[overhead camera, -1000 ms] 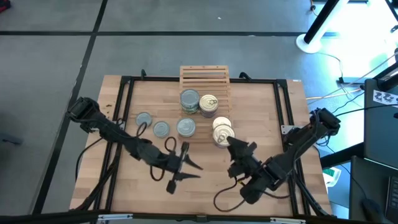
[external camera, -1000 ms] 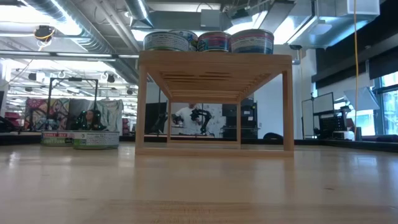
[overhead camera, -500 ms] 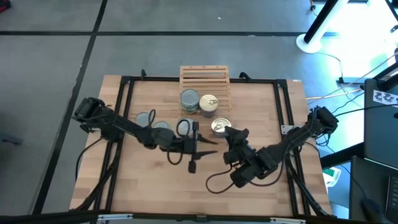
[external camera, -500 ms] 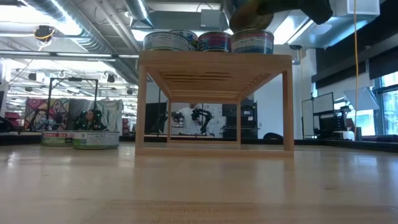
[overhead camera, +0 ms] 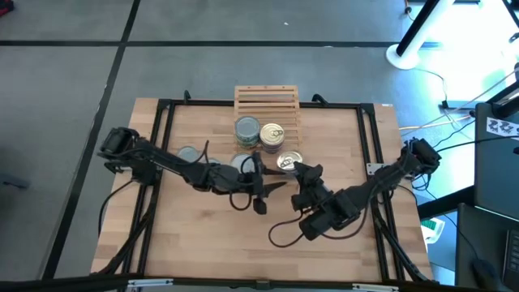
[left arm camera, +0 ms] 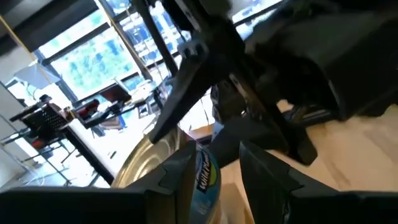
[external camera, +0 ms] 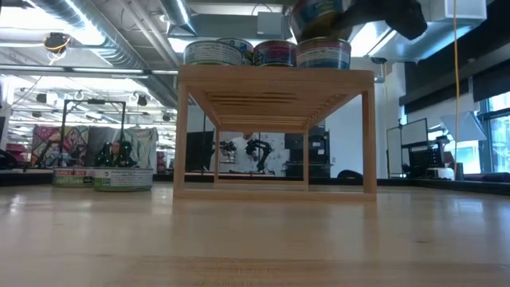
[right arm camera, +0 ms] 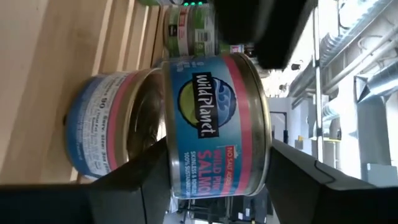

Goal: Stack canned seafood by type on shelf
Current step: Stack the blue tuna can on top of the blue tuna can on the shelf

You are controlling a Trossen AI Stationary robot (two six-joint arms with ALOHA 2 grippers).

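From my overhead feed the right tool (overhead camera: 296, 169) sits just right of centre frame, at the near right corner of the shelf (overhead camera: 267, 101), and it is pinching a golden-topped tin (overhead camera: 287, 161); my right wrist feed confirms it, with the salmon tin (right arm camera: 214, 127) clamped between the two dark fingers (right arm camera: 127, 180) and a second blue-labelled tin (right arm camera: 112, 134) lying directly behind it on the slats. In the level view that carried tin (external camera: 317, 16) hangs at the top of the frame, right of centre, just above the rightmost tin (external camera: 323, 53) on the shelf top; I cannot tell whether the two touch. The left tool (overhead camera: 261, 180) is at centre frame, close to the right one and just left of it. Its jaws are partly spread, and my left wrist feed shows the edge of a tin (left arm camera: 202, 180) low in the frame between its fingers (left arm camera: 261, 177), though I cannot tell whether it is actually gripped (too much dark arm in the way). On the shelf a grey-topped tin (overhead camera: 248, 130) and a golden tin (overhead camera: 272, 135) stand side by side. Left of centre, on the surface (overhead camera: 203, 235), a grey tin (overhead camera: 188, 153) lies beside the left arm, and the level view shows low tins (external camera: 103, 177) at the left edge.
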